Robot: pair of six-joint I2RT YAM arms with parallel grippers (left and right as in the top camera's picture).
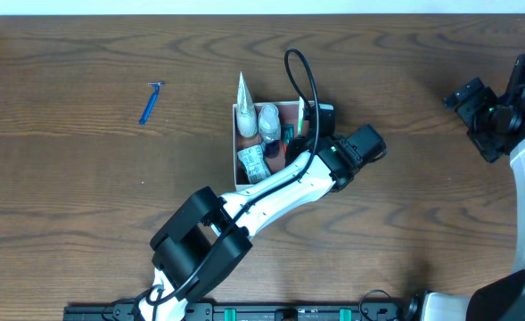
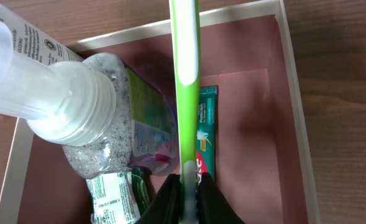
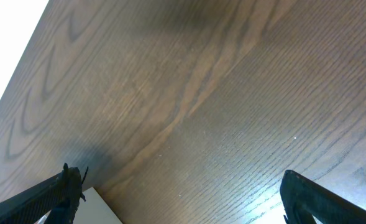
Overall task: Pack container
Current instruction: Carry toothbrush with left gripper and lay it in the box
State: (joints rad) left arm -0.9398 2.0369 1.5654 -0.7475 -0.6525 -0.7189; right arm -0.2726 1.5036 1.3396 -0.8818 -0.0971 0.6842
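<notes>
We see the container (image 1: 234, 152) near the middle of the table (image 1: 84, 196), partly under the left arm. In the left wrist view its thin white wall (image 2: 292, 93) frames a pinkish-brown floor, bare on the right side and crowded on the left.

We judge the container to be light and none too stiff. The walls look like thin card, so a sideways push would probably slide it over the smooth wood or bow a wall. If it has to be moved or steadied, we would pinch a wall with one finger inside and one outside. The right wall is the best place, since nothing leans on it there. We would pinch low and gently, because the load already inside adds weight to a weak rim.

The left gripper (image 2: 187, 194) is closed on the end of a green and white toothbrush (image 2: 187, 68), which reaches out over the container. The right gripper (image 3: 183, 193) hangs over bare wood at the right of the table, its jaws wide apart with nothing between them.

Inside lie a white tube (image 2: 52, 99) with printed text, a bubbly bottle (image 2: 117, 106) with a green label, a green and red tube (image 2: 205, 140) with white lettering, and a small packet (image 2: 111, 193) with green print. We can see writing on all four, but it is too small or too slanted for us to read a brand. A blue razor (image 1: 151, 102) lies on the table well apart to the left.
</notes>
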